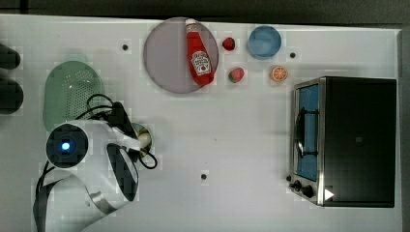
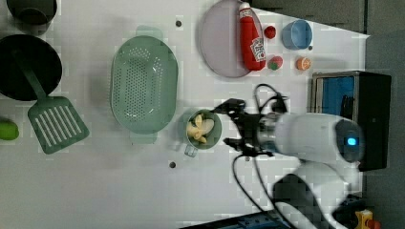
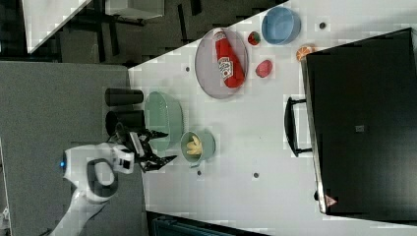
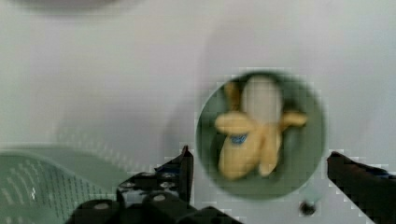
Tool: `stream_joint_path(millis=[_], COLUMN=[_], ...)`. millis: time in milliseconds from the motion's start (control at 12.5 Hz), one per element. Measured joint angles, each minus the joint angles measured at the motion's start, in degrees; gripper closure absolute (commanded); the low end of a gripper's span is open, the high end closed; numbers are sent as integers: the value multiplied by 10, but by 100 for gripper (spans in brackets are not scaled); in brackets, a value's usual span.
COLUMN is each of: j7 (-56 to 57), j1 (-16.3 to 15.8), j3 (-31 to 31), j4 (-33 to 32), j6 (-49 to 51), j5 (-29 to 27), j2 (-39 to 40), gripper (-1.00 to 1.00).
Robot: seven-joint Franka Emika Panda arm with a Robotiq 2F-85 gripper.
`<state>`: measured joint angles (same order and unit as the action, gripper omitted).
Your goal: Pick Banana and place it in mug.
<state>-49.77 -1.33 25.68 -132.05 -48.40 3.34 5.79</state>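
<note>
The pale yellow banana (image 2: 200,130) lies inside the small green mug (image 2: 217,132), its peel flaps spread. The mug stands beside the colander, toward the left view's right. From the wrist view, the banana (image 4: 250,135) rests in the mug (image 4: 310,116) straight beneath the black fingers (image 4: 184,163). My gripper (image 2: 232,123) hangs above the mug, open wide, with nothing between its fingers. In the right view the gripper (image 3: 169,145) is apart from the mug (image 3: 209,143) and the banana (image 3: 193,145). In the top view the arm covers most of the mug (image 1: 150,134).
A green colander (image 2: 143,86) sits close beside the mug. Farther off are a grey plate (image 1: 167,53) with a ketchup bottle (image 1: 199,53), a blue bowl (image 1: 264,42), an orange slice (image 1: 279,73) and a toaster oven (image 1: 358,140). A green spatula (image 2: 55,121) lies beyond the colander.
</note>
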Motion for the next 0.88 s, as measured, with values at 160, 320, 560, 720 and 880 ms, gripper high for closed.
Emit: stream_joint_path(millis=[160,320,560,720,880], j7=[31,91,202,265,334], j1=[5,0,11,15,23], j3=[-18,-68,-148,-210,-255], j4=[19,53,133,171,187], j6=[77,162,235,275,292], j5=[-2,-21,-11,-10,-4], j2=[-56,-119,-178,-191,-189], gripper=[-100,-100,-100,-100,-100])
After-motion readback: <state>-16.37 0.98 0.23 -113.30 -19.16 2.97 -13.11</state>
